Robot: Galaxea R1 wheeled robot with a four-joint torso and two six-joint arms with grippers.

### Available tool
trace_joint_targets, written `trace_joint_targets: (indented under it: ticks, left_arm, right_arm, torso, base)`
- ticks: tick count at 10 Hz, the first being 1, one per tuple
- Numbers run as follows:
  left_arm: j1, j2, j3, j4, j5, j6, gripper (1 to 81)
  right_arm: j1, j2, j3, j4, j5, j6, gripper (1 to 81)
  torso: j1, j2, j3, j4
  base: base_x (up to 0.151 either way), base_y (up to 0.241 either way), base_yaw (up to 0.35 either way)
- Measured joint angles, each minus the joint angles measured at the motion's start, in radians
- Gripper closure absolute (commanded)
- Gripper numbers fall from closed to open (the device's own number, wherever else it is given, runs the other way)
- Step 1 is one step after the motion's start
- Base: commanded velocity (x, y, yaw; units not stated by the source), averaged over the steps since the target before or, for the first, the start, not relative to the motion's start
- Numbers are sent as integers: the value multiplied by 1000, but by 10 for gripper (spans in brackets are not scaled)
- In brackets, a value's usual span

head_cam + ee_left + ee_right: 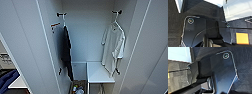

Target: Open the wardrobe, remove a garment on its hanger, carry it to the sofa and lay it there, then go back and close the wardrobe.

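The wardrobe (87, 32) is presented with both doors swung wide, so the opening step is judged complete. Inside, the garment (113, 48) — a plain white short-sleeved T-shirt — is suspended on its hanger (115, 21) from a dark peg high on the right-hand side. A black T-shirt (65, 52) is hung from a matching peg on the left-hand side, well apart from the white one. A white shelf (98, 72) is fitted low in the right half of the interior, and a box of small items (78, 88) is placed on the floor beside it.

The garment is not yet removed. Removal, carrying to the sofa, laying down and closing of the doors are therefore judged outstanding.

The state of the jaws on either arm cannot be told — the wrist views are occupied by dark robot hardware, dark flooring and pale panels.
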Motion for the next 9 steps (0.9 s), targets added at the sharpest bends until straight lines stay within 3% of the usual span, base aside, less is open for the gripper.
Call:
trace_joint_targets:
  ticks: [3, 9]
  left_arm:
    - [33, 106, -103, 17, 11, 4, 10]
    - [67, 206, -241, 65, 16, 6, 10]
  right_arm:
    - [-39, 119, -142, -36, 3, -7, 10]
    - [-96, 295, -388, -50, 30, -11, 10]
  torso:
    - [-1, 0, 0, 0]
    - [-2, -1, 2, 0]
  base:
    - [0, 0, 0]
    - [0, 0, 0]
